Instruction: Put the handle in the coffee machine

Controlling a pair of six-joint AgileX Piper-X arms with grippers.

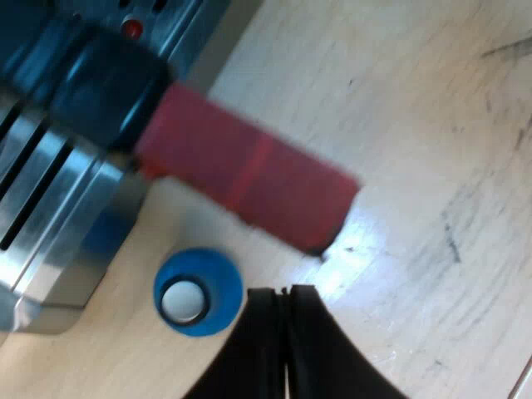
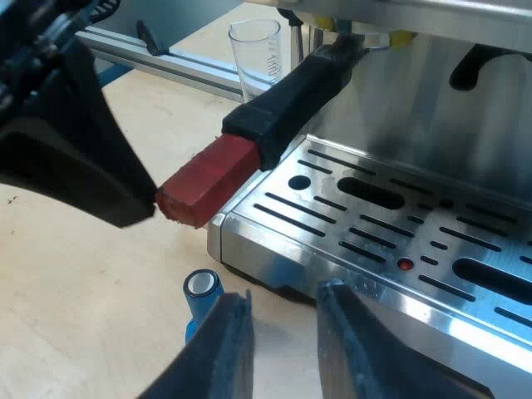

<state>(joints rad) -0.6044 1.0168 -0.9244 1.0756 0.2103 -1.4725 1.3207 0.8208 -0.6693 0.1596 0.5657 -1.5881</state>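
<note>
Left gripper jaws together; right gripper jaws apart; holder head obscured.

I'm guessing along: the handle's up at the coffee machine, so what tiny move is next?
Probably the left claw pushes the red end sideways to lock the handle: the claw is shut beside that end, and the handle already meets the machine.

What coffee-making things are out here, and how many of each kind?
Espresso machine: 1
Holder with red-ended handle, at the machine's front: 1
Blue tamper: 1
Measuring glass: 1
Total: 4
</note>
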